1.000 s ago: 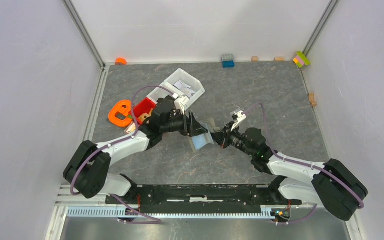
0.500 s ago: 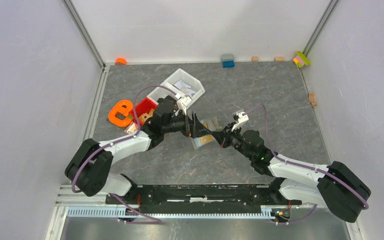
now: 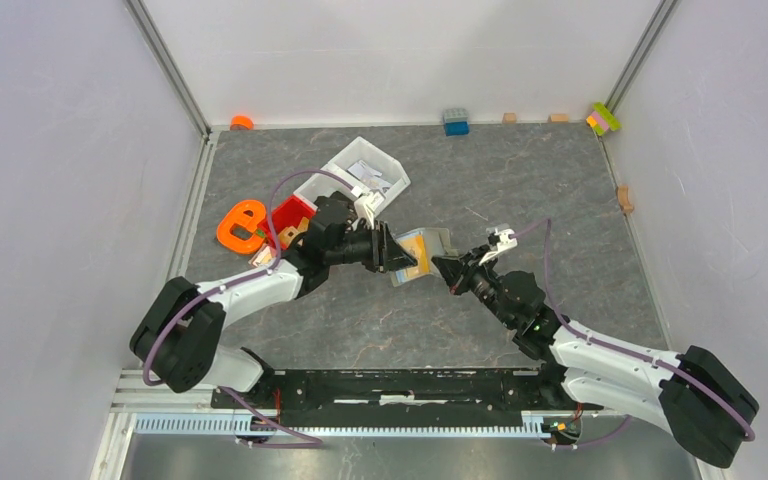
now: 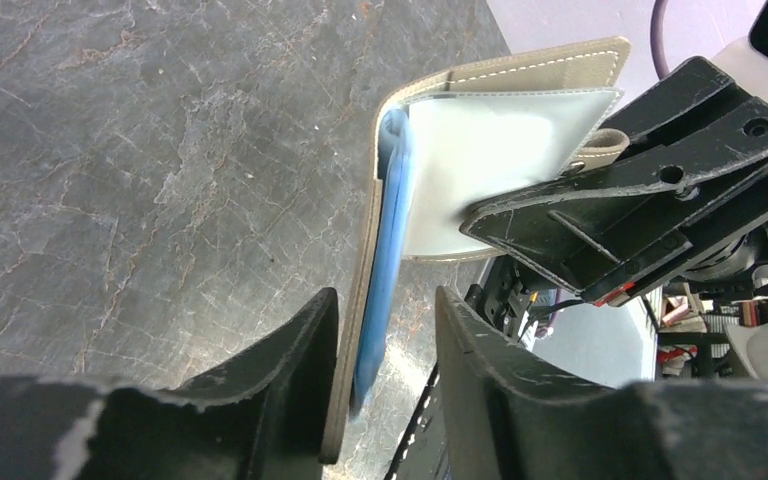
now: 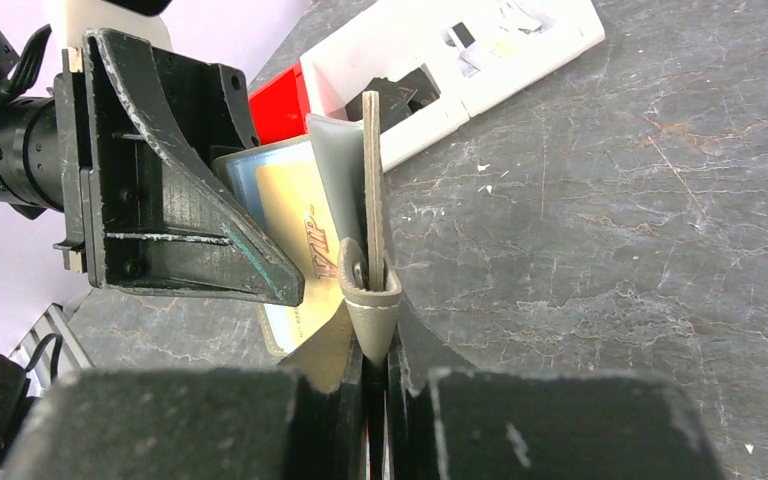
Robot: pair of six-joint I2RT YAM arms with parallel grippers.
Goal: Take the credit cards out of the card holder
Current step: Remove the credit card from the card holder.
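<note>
The right gripper [image 5: 375,385] is pinched tight on one soft flap of the card holder [image 5: 370,300], which is held up between the arms above the table [image 5: 610,200]. Beyond it, the half-open left gripper [image 4: 385,330] straddles the other flap, clamping nothing. The credit cards [image 4: 385,250] there look light, stiff and slick, best pinched by an exposed edge; one reads "VIP".

A robotics lab test cell: plain white walls [image 3: 50,150], aluminium corner posts [image 3: 168,68], grey marbled tabletop [image 3: 560,200].

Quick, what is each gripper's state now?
Left gripper: open, straddling a blue credit card and one flap of the card holder.
Right gripper: shut on the card holder.
</note>
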